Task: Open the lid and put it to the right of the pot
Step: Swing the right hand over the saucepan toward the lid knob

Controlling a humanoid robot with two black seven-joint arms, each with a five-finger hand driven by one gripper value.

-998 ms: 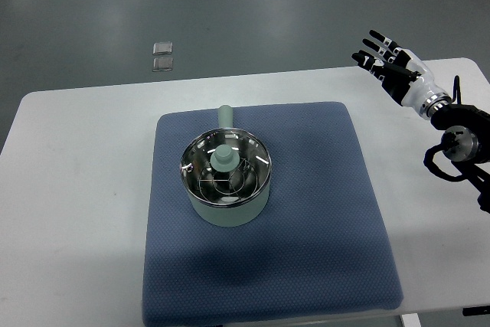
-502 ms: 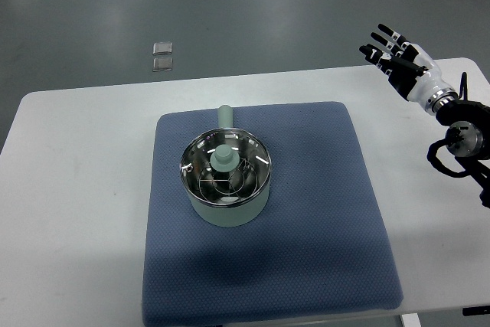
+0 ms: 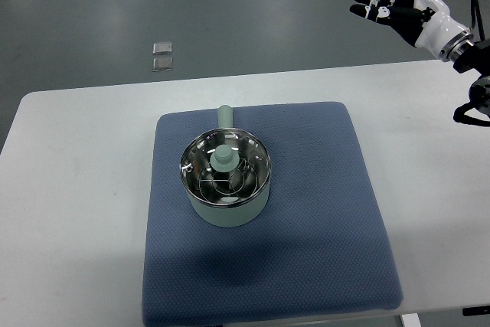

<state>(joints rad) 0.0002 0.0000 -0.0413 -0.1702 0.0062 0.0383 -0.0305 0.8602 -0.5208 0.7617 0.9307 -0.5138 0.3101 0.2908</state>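
A white bench with rounded corners fills most of the top view, standing on a grey floor. A blue textured mat lies flat on its middle, its front edge near the front edge of the bench. Bare white surface shows to the mat's left, right and rear. On the floor beyond the bench lie two small grey squares, one just behind the other
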